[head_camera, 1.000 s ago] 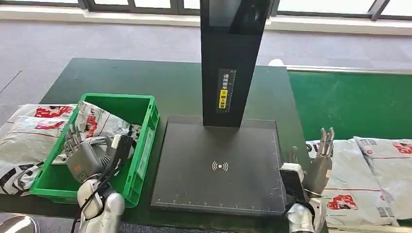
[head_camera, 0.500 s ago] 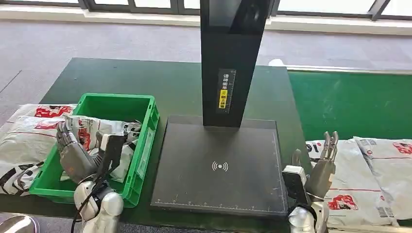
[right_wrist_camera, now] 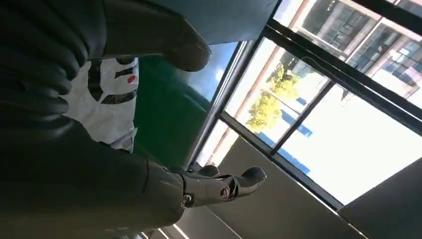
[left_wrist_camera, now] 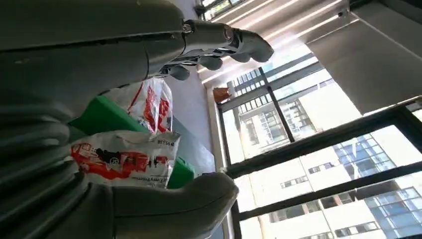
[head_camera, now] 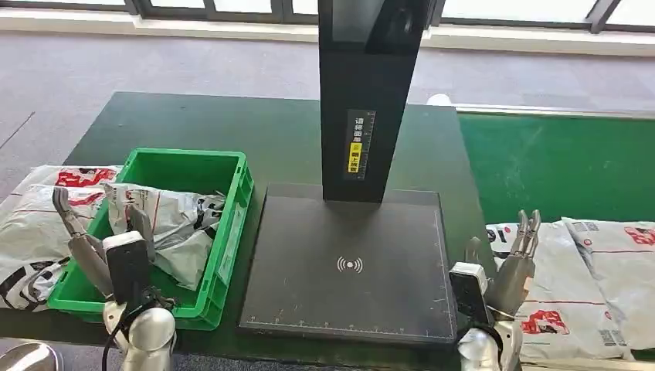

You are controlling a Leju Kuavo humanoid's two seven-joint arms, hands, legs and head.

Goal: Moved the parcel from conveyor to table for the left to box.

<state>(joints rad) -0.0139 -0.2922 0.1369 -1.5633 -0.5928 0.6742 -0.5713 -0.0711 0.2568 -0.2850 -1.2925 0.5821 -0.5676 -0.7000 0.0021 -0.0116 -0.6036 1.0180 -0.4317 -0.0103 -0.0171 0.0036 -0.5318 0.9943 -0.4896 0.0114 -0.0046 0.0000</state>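
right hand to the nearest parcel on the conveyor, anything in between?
Nothing visible. The right hand is open with fingers pointing up, right at the near edge of the closest parcel on the green conveyor. No object lies between them; whether they touch is unclear.

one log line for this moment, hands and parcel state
left hand: open, above crate's near end | right hand: open, over conveyor parcel | bagged parcel: in green crate | scanner pad: bare

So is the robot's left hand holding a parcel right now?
No. In the head view the left hand is raised with its fingers spread and nothing in them, while the parcel lies in the green crate.
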